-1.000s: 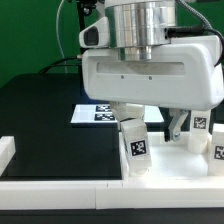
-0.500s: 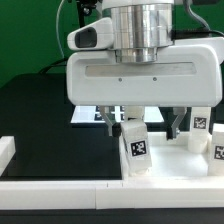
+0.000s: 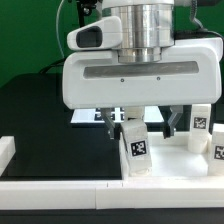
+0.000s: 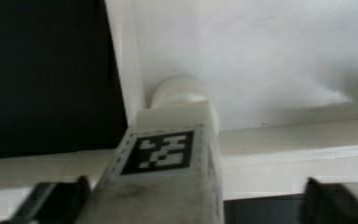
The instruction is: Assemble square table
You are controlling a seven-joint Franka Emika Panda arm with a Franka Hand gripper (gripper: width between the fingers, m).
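The square table's white slab [image 3: 172,163] lies at the exterior view's right, and in the wrist view a leg's round end shows against the slab [image 4: 265,60]. A chunky white leg [image 3: 135,148] with a black-and-white tag stands at a slant on it; the wrist view has this leg [image 4: 158,150] close up. My gripper [image 3: 139,122] hangs just above the leg, open. In the wrist view the gripper [image 4: 197,205] straddles the leg's top, with one dark finger [image 4: 51,200] close beside it and the other finger [image 4: 345,200] well apart. Nothing is gripped.
Two more tagged legs [image 3: 200,125] [image 3: 218,152] stand at the exterior view's right edge. The marker board [image 3: 88,116] lies behind the gripper on the black table. A long white bar [image 3: 60,185] runs along the front, with a white block [image 3: 5,150] at the left.
The gripper has turned over the last second, staying over the slanting leg. The leg and other parts have stayed put.
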